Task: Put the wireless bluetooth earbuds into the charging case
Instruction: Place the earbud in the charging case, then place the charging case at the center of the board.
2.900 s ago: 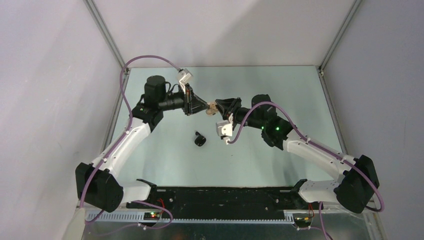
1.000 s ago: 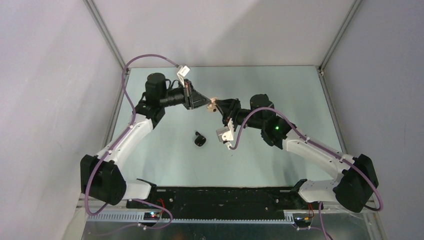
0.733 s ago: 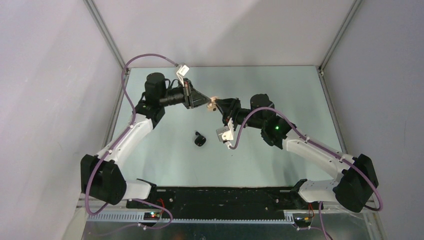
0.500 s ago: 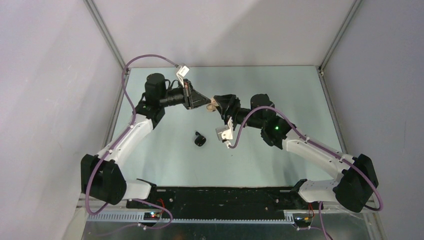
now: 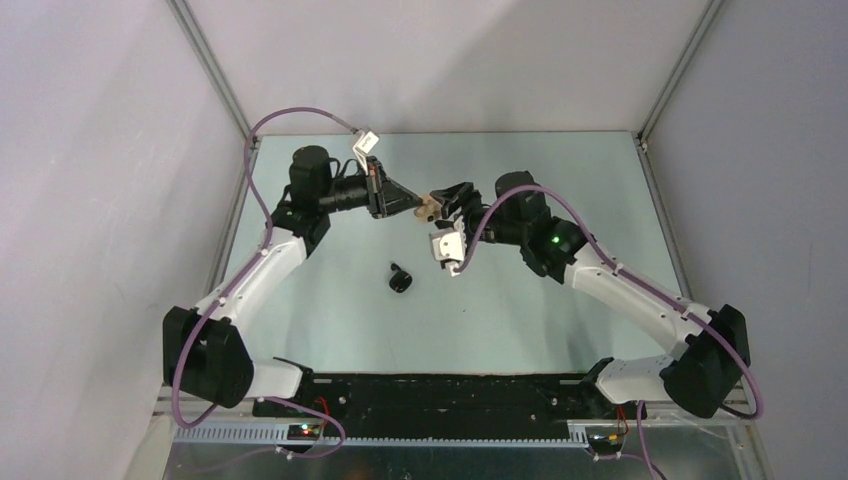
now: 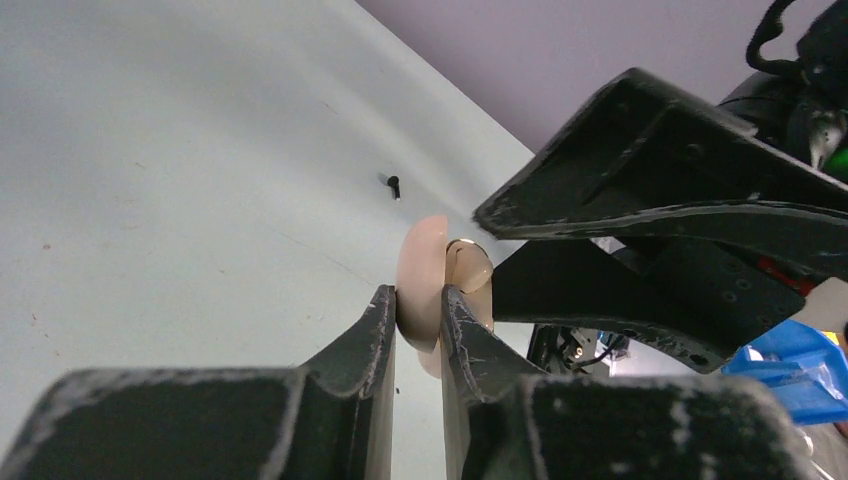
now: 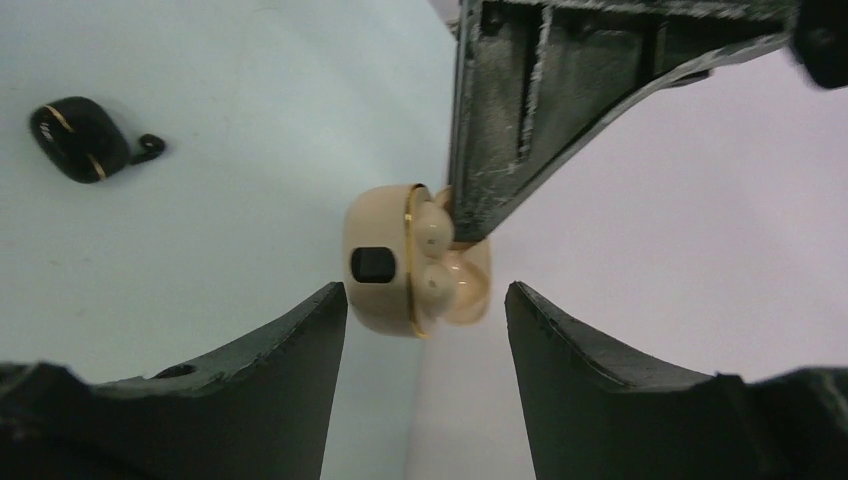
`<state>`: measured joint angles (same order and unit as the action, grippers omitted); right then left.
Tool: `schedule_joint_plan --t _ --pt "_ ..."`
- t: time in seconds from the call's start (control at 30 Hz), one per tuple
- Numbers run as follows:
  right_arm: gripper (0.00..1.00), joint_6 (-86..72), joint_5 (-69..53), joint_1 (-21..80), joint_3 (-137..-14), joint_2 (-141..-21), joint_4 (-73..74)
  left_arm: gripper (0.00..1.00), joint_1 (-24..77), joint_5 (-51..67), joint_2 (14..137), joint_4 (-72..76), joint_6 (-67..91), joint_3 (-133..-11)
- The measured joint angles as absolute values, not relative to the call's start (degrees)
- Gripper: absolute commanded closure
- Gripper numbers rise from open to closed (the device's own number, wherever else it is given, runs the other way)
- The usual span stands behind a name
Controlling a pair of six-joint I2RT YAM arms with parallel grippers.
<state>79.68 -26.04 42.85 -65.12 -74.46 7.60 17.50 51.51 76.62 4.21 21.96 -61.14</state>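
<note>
My left gripper (image 5: pixel 415 207) is shut on an open cream charging case (image 5: pixel 429 208) and holds it above the table's far middle. In the right wrist view the case (image 7: pixel 382 275) has a gold rim and two cream-white earbuds (image 7: pixel 432 236) sitting in it. The left finger (image 7: pixel 500 150) clamps its far side. My right gripper (image 7: pixel 425 290) is open and empty, its jaws either side of the case without touching. In the left wrist view the case (image 6: pixel 420 290) sits between my fingertips, with an earbud (image 6: pixel 468 265) showing.
A closed black case (image 5: pixel 401 283) lies on the table mid-left, also in the right wrist view (image 7: pixel 75 140). A loose black earbud (image 5: pixel 393 267) lies right beside it, and shows too in the right wrist view (image 7: pixel 150 148).
The left gripper raised the cream case slightly and then held still. The right gripper opened, its jaws now apart off the case.
</note>
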Motion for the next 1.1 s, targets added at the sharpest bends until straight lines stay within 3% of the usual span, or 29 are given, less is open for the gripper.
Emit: schedule_joint_plan --t 0.43,0.67,0.73,0.97,1.1 --pt "0.28 67.8 -26.2 42.5 -69.5 -77.0 13.3 1.00 17.5 52.7 76.6 5.5 19.5 -61.0" --pt "0.17 59.7 -26.4 42.1 -70.2 -73.5 15.0 1.00 17.5 53.2 78.1 4.1 14.7 -60.7" --pt "0.18 56.6 -26.5 41.8 -70.3 -73.5 15.2 1.00 17.5 53.2 78.5 1.7 11.5 -61.0" --pt "0.37 40.4 -32.2 36.5 -78.7 -78.2 21.5 1.00 17.5 53.2 78.6 -8.6 -3.0 -61.4" --pt "0.39 33.8 -38.5 33.6 -88.0 -84.7 28.4 1.00 17.5 53.1 77.7 -12.4 -9.5 -61.4"
